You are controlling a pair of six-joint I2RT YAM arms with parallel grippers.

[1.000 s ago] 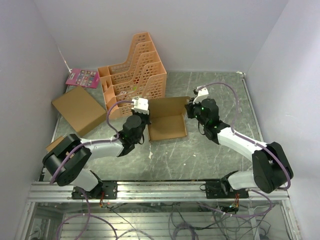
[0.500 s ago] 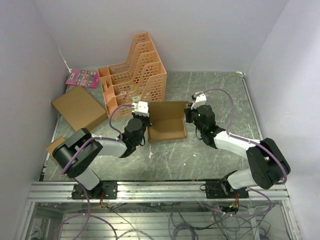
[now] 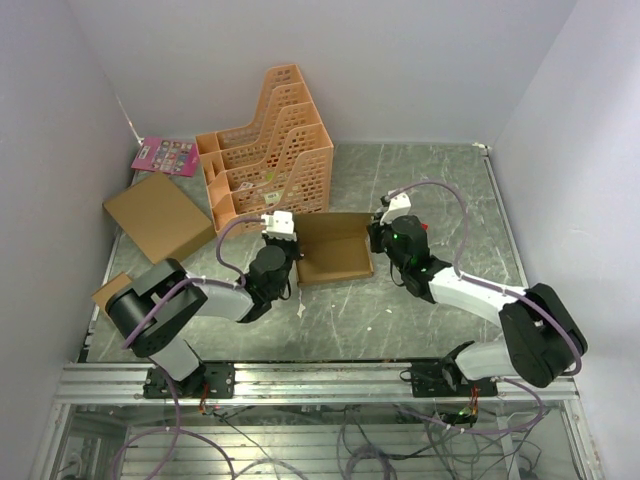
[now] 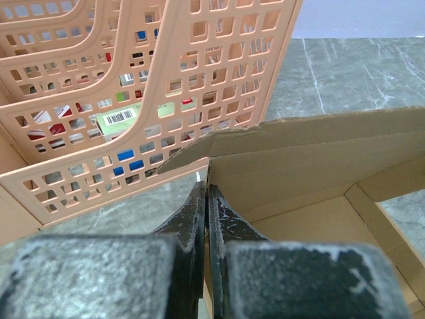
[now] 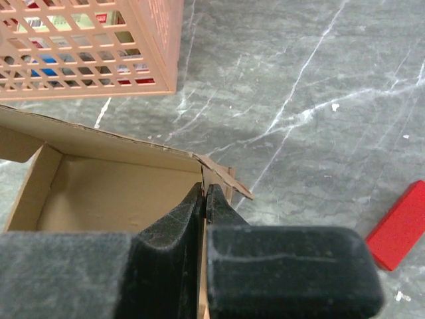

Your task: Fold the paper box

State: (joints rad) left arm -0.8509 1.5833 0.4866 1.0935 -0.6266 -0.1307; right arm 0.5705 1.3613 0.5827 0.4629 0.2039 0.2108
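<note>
The paper box (image 3: 335, 250) sits mid-table as a shallow brown cardboard tray with its walls partly raised. My left gripper (image 3: 298, 264) is shut on the left edge of the box's raised back panel. In the left wrist view its fingertips (image 4: 207, 193) pinch the cardboard edge, with the box's inside (image 4: 319, 219) to the right. My right gripper (image 3: 373, 241) is shut on the panel's right edge. In the right wrist view its fingertips (image 5: 204, 191) clamp that edge beside a bent corner flap (image 5: 229, 181), with the box floor (image 5: 113, 193) to the left.
An orange mesh file organizer (image 3: 268, 150) stands just behind the box and close to the left gripper (image 4: 133, 100). A larger flat brown box (image 3: 158, 218), a small brown box (image 3: 108, 290) and a pink booklet (image 3: 165, 155) lie at the left. A red block (image 5: 402, 226) lies right of the box.
Both grippers, still clamped on the back panel's side edges, have drawn slightly toward the near side. The box's back panel, already raised, has tipped toward the near side.
</note>
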